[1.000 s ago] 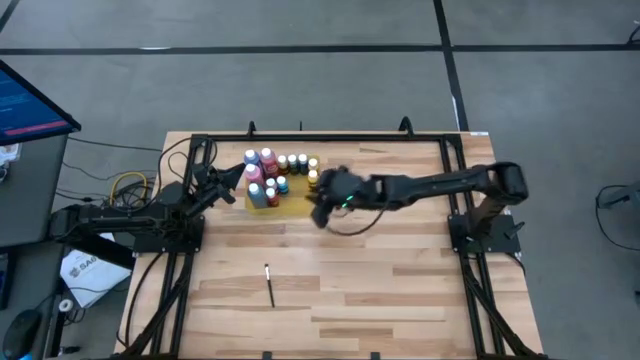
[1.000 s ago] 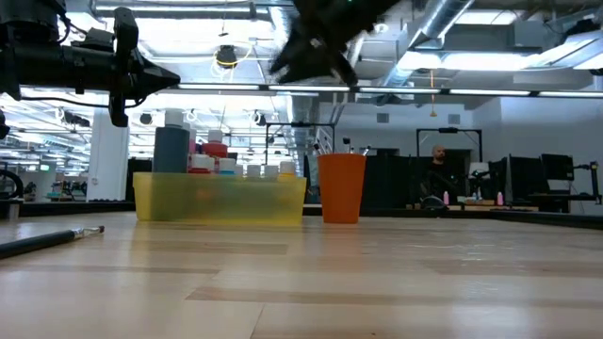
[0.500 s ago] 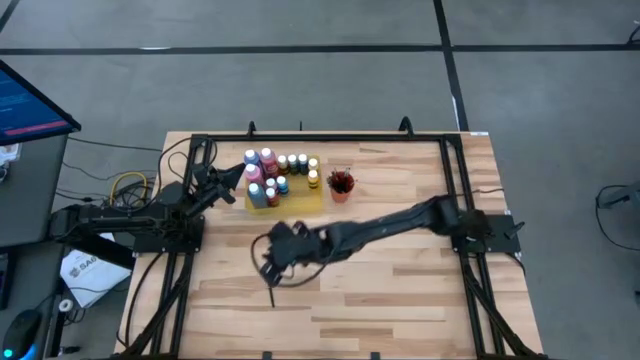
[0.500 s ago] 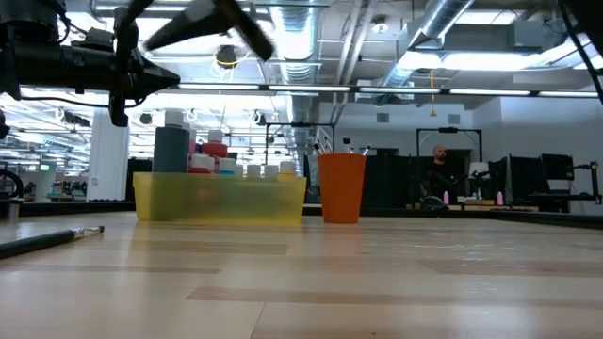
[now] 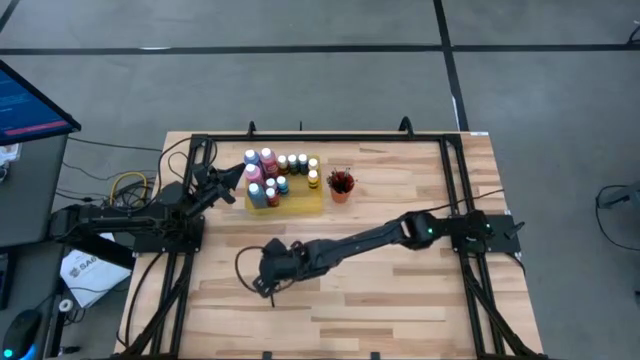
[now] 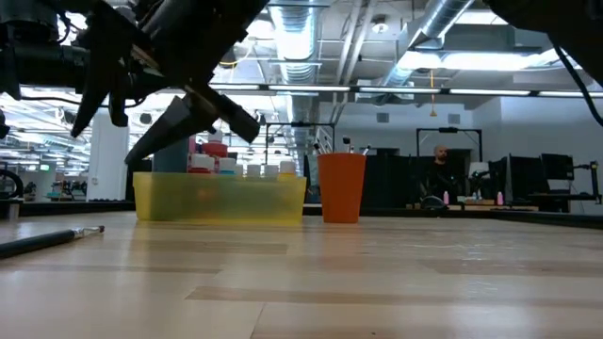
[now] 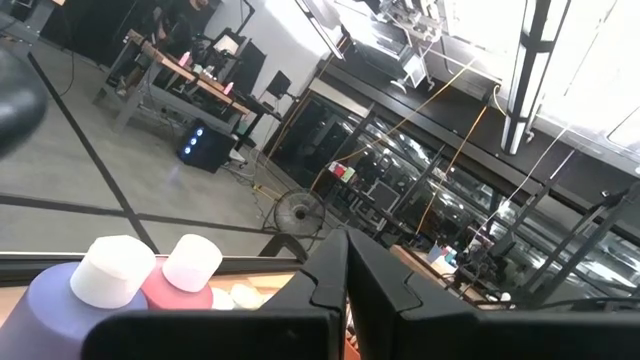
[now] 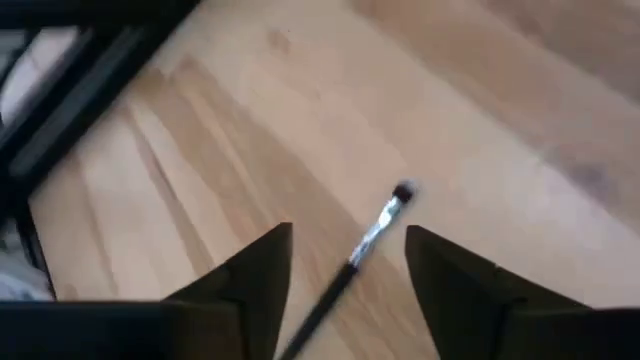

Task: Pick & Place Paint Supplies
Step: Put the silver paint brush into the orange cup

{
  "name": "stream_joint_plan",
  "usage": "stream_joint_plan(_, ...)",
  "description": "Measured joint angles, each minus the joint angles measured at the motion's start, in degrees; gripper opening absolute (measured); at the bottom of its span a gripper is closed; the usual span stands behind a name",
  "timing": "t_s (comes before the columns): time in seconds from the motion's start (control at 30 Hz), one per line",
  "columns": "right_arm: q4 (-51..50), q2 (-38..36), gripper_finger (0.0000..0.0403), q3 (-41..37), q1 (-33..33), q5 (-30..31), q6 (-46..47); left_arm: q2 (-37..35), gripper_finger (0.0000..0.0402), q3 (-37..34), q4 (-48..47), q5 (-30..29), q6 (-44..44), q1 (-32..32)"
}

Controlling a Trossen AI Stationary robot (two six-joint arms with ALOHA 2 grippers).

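A lone thin dark brush (image 8: 372, 236) with a pale tip lies flat on the wooden table, near its front left (image 6: 47, 240). My right gripper (image 8: 345, 290) hovers open just above it with a finger on either side, touching nothing; in the high view it (image 5: 264, 284) covers most of the brush. Small paint bottles (image 5: 275, 172) with pale caps stand in a yellow tray (image 5: 300, 200) at the back. Beside it an orange cup (image 5: 341, 186) holds several brushes. My left gripper (image 7: 346, 290) is shut, raised beside the bottles at the tray's left end.
A black frame (image 5: 300, 138) runs round the table's edges. Bare wood lies to the right of the lone brush and in front of the tray. Beyond the table, the low view shows a room with a person (image 6: 438, 174) far off.
My right gripper has swung from over the orange cup toward the table's near left, sinking and tipping downward, and now stands over the lone brush. The cup, hidden by it a second ago, shows again with brushes in it.
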Motion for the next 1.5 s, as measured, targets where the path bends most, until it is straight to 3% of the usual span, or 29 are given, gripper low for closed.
stream_joint_plan(0.23, 0.43, 0.68, 0.0219, 0.11, -1.97, 0.57, 2.78, 0.0, 0.0001, -0.01, 0.01, 0.0, 0.0, 0.0)
stream_joint_plan(0.7, 1.65, 4.69, 0.0175, 0.09, -1.26, 1.18, 1.84, 0.0, 0.0001, -0.01, 0.01, -0.02, 0.0, -0.01)
stream_joint_plan(1.23, 5.54, 5.33, 0.0165, 0.09, -1.85, 3.87, -0.88, 0.0, 0.0001, -0.02, 0.01, 0.0, 0.0, 0.01)
stream_joint_plan(1.5, 7.05, 5.33, 0.0153, -1.4, -1.44, 8.02, -3.67, 0.0, 0.0001, -0.01, 0.01, -0.01, 0.0, -0.01)
